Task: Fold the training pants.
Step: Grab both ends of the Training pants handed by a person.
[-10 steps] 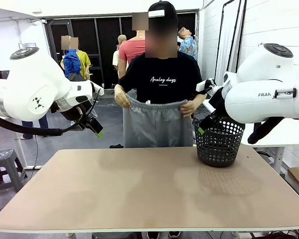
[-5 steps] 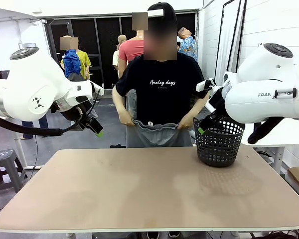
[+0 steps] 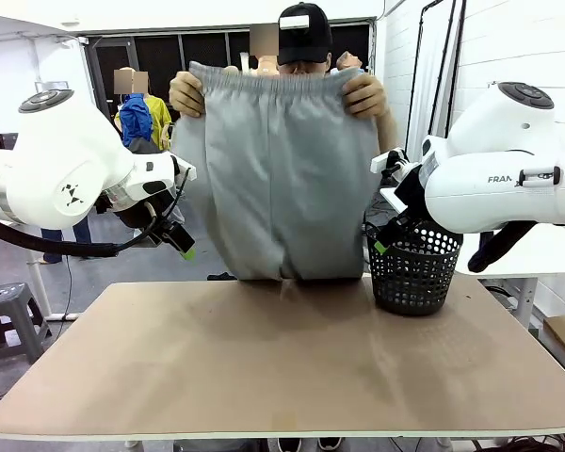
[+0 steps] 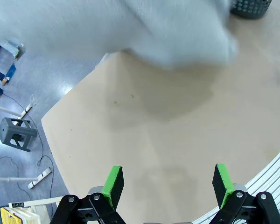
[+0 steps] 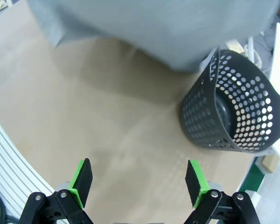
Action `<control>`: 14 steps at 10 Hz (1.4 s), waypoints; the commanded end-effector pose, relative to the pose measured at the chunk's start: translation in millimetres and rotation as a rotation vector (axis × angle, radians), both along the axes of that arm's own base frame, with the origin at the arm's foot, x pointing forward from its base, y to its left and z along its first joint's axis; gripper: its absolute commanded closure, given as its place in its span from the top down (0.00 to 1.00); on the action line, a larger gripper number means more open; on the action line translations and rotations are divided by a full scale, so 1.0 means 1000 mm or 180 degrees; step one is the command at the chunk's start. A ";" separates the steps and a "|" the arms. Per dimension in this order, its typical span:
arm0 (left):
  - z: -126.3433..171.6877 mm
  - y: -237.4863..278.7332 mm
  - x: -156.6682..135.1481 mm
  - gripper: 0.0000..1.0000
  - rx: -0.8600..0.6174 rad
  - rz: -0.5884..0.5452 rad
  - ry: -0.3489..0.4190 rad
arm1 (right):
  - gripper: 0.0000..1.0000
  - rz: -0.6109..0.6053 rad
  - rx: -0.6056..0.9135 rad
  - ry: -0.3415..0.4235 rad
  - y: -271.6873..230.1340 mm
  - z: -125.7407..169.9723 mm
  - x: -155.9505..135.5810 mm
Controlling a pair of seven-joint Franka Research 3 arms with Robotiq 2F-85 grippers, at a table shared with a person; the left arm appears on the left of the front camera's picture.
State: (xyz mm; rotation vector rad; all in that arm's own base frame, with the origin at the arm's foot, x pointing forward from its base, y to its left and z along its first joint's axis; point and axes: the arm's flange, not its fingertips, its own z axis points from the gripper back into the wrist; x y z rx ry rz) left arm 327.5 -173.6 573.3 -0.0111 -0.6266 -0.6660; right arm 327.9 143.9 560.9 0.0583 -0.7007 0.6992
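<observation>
Our left arm (image 3: 66,179) and right arm (image 3: 499,179) hang raised at either side of the tabletop (image 3: 282,367), left jaws and right jaws both spread wide. The person's right hand (image 3: 186,94) and left hand (image 3: 365,94) hold the training pants (image 3: 278,179) by the waistband, above the far edge. A black perforated basket (image 3: 414,278) stands beside them. We read "FRAN" on the right arm.

One training pants (image 3: 278,179); one basket (image 3: 414,278); one table (image 3: 282,377); one stool (image 3: 9,301); two person's hands (image 3: 186,92); two grippers: left gripper (image 4: 168,182), right gripper (image 5: 137,179).
</observation>
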 end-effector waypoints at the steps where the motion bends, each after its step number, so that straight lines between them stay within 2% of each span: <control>1: -0.001 -0.001 0.000 1.00 -0.0011 -0.0014 0.0001 | 1.00 0.0010 0.0008 0.0024 0.000 -0.002 0.001; 14: -0.001 -0.001 0.000 1.00 -0.0011 -0.0014 0.0001 | 1.00 0.0010 0.0008 0.0024 0.000 -0.002 0.001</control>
